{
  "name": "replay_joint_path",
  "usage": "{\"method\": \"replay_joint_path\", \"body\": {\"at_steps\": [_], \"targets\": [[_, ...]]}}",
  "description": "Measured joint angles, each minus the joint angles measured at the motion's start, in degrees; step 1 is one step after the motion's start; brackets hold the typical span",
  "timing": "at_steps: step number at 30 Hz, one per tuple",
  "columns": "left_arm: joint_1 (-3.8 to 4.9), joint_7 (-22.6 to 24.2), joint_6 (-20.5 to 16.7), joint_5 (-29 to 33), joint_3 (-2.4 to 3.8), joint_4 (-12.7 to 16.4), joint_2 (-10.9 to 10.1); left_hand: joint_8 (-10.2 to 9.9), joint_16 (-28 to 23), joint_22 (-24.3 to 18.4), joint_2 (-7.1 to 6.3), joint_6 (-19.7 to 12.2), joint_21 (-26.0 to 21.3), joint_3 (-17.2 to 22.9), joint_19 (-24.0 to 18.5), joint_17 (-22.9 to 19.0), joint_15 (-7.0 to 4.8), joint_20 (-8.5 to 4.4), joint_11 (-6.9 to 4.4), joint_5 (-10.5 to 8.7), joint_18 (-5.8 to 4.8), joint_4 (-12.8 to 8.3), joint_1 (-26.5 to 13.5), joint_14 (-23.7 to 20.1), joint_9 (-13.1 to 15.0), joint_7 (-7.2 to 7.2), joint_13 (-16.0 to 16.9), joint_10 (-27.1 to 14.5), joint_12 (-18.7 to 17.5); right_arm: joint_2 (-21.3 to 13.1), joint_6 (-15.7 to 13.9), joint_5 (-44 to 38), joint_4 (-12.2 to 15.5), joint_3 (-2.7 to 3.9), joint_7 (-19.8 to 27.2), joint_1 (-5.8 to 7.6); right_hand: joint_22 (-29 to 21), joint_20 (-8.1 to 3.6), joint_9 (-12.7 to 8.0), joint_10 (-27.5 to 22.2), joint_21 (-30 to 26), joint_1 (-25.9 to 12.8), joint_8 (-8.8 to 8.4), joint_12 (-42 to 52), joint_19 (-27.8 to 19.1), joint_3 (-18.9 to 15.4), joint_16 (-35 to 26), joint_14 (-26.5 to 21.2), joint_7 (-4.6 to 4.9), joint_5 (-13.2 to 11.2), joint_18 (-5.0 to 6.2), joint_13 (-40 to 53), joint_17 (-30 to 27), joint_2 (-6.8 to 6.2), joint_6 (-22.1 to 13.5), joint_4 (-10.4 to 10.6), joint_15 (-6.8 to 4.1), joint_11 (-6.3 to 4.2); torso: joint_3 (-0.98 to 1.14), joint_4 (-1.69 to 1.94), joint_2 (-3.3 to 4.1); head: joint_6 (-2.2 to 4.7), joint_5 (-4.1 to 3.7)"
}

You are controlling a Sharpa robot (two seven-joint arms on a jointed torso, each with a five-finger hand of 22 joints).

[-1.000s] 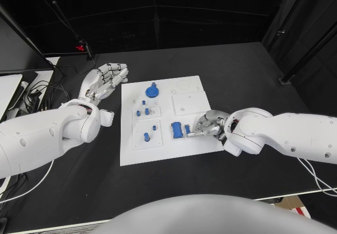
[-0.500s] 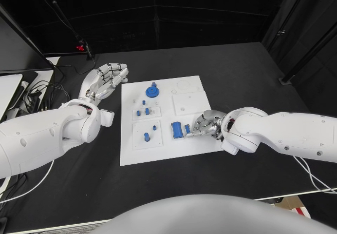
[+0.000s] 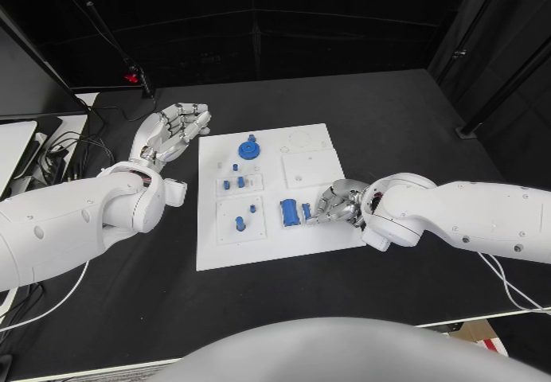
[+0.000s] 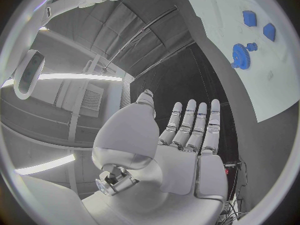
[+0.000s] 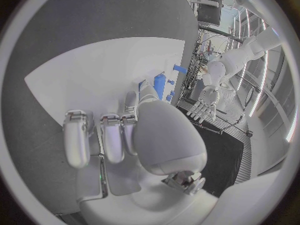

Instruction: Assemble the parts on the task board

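The right hand (image 3: 334, 204) rests over the near right part of the white task board (image 3: 269, 247), fingertips at a small blue peg (image 3: 306, 212); whether it pinches the peg I cannot tell. Just beyond the fingertips lies a larger blue cylinder (image 3: 288, 211). Both look like light, rigid, smooth plastic, likely to slip or roll, so a fingertip pinch across the middle seems best. The left hand (image 3: 170, 131) hovers flat, fingers extended and empty, beside the board's far left corner, with the blue gear (image 3: 249, 148) nearest it.

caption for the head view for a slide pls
Right hand reaches small blue parts on the white task board; left hand open beside it.
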Motion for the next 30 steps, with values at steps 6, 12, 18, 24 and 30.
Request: {"method": "replay_joint_path", "body": {"at_steps": [6,12,18,24,30], "targets": [[0.00,0.0,0.0,0.0,0.00,0.0,0.0,0.0,0.0,0.0,0.00,0.0,0.0,0.0,0.0,0.0,0.00,0.00,0.00,0.00,0.00,0.0,0.0,0.0,0.0,0.00,0.0,0.0,0.0,-0.2,0.0,-0.2,0.3,-0.07,0.3,-0.02,0.0,0.00,0.0,0.0,0.0,0.4,-0.29,0.0,0.0,-0.1,0.0,0.0,0.00,0.0,0.00,0.0,0.0,0.01,0.0,-0.3,0.01,-0.01,0.00,-0.02,0.00,0.00,-0.04],[-0.04,0.0,0.0,0.0,0.00,0.0,0.1,0.0,0.2,-0.1,0.38,-0.2,0.0,-0.2,0.0,-0.1,0.00,0.00,0.00,0.00,0.00,0.2,0.4,0.0,-0.1,-0.21,0.0,-0.4,0.0,-1.2,-3.7,0.6,0.7,-0.16,5.5,-0.18,0.0,0.00,-0.6,0.0,0.0,0.7,-2.05,0.0,0.0,-2.1,0.0,0.0,0.24,1.0,0.00,0.0,0.0,0.29,-0.2,1.6,0.02,-0.02,0.01,-0.05,-0.01,0.00,0.38],[-0.32,0.0,0.0,0.0,0.00,0.0,0.2,0.2,0.2,-0.2,0.41,-0.2,0.0,-1.0,0.0,-0.3,0.00,0.00,0.00,0.00,0.00,0.1,0.3,0.0,-0.1,-0.21,-0.1,-0.4,0.2,-2.2,-11.9,6.8,0.0,-0.12,18.5,0.03,0.0,1.05,-4.3,0.1,-2.2,-1.5,-7.36,-0.6,0.0,-3.6,0.0,0.0,2.48,1.3,0.00,0.0,0.0,-0.15,-2.5,2.0,1.76,1.45,0.04,-0.06,-0.11,0.00,1.38],[-0.88,0.0,-0.4,0.1,0.01,0.1,0.7,1.3,1.0,-0.3,0.40,-0.2,0.4,-2.1,0.0,-0.5,-0.01,0.00,0.15,-0.81,-0.01,0.0,-0.4,0.0,0.0,-0.21,-0.1,-0.6,0.9,-1.1,-15.1,14.9,-4.1,0.01,34.7,0.60,0.0,2.87,-10.1,0.0,-15.6,-1.8,-12.98,-0.7,-6.4,-4.6,0.0,0.1,3.73,2.0,3.42,-0.5,0.0,0.17,-6.7,2.0,2.99,2.52,0.10,-0.02,-0.18,0.00,2.79],[-1.61,0.0,-2.9,1.6,0.01,1.4,0.8,2.4,2.0,-0.7,-2.05,2.2,0.9,-4.0,0.8,-0.6,-0.54,0.00,-0.44,-3.92,0.00,0.2,-1.6,1.3,0.0,0.10,-0.1,-0.4,2.2,1.6,-15.8,22.3,-7.8,-0.01,50.6,0.70,-8.6,3.85,-14.1,-35.6,-54.5,-7.4,-15.15,-38.4,-34.7,-8.3,-35.2,-29.6,4.06,2.0,8.51,-14.3,-14.8,2.46,-11.5,1.3,4.84,3.73,0.11,-0.03,-0.17,0.00,4.48]]}}
